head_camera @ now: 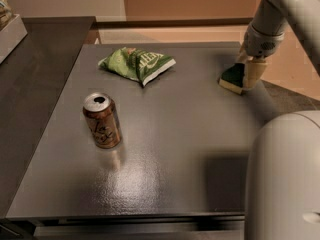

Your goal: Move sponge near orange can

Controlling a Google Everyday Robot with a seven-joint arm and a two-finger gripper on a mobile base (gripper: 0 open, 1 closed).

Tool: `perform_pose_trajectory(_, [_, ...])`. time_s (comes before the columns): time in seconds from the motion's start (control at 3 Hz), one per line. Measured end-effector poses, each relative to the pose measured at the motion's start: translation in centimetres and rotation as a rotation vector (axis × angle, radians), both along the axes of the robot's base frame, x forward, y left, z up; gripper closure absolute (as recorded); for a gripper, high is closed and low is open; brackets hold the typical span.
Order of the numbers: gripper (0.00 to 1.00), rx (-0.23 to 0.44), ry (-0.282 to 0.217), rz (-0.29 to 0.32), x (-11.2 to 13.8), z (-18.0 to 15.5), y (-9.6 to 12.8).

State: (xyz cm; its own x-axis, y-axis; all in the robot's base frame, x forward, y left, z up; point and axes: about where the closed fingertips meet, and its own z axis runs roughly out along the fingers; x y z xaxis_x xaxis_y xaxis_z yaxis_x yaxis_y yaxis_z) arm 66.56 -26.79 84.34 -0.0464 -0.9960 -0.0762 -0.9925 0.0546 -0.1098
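The sponge (pixel 232 77), dark green on top with a pale yellow base, sits at the right edge of the grey table (pixel 170 149). My gripper (pixel 246 70) comes down from the upper right and is closing on the sponge, with one pale finger (pixel 255 72) on its right side. The sponge rests at table level. The orange can (pixel 102 120), brownish-orange with a silver top and dark script, stands upright at the left-middle of the table, far to the left of the sponge and nearer the camera.
A light-green chip bag (pixel 137 64) lies at the back middle of the table, between can and sponge. A dark counter (pixel 30 84) adjoins the table on the left. My white arm body (pixel 285 179) fills the lower right corner.
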Motion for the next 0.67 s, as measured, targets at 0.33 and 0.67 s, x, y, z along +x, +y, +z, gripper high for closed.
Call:
perform_pose_trajectory(0.33, [0.63, 0.009, -0.001, 0.002, -0.1, 0.2, 0.3])
perform_pose_trajectory(0.67, [0.87, 0.044, -0.004, 0.006, -0.7, 1.2, 1.3])
